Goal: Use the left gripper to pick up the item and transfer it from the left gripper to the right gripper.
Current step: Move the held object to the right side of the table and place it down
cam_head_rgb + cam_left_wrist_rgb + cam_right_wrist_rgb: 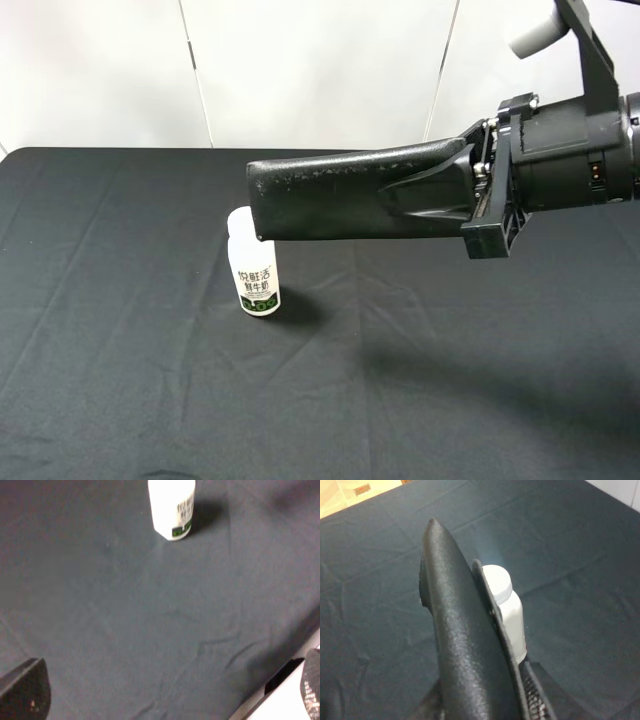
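The item, a long matte black soft case (pixel 340 195), hangs level in the air above the black-clothed table, its free end over the white bottle. My right gripper (pixel 415 195) is shut on the case's right end. In the right wrist view the case (pixel 460 645) runs away from the camera, with one finger (pixel 492 610) pressed along its side. My left gripper (pixel 170 685) is out of the exterior high view. In the left wrist view its two fingertips (pixel 25 690) sit far apart at the frame's corners, open and empty above the cloth.
A white bottle with a green label (pixel 256 268) stands upright on the black cloth (pixel 120 350), left of centre; it also shows in the left wrist view (pixel 171 507) and the right wrist view (pixel 512 615). A white wall stands behind the table.
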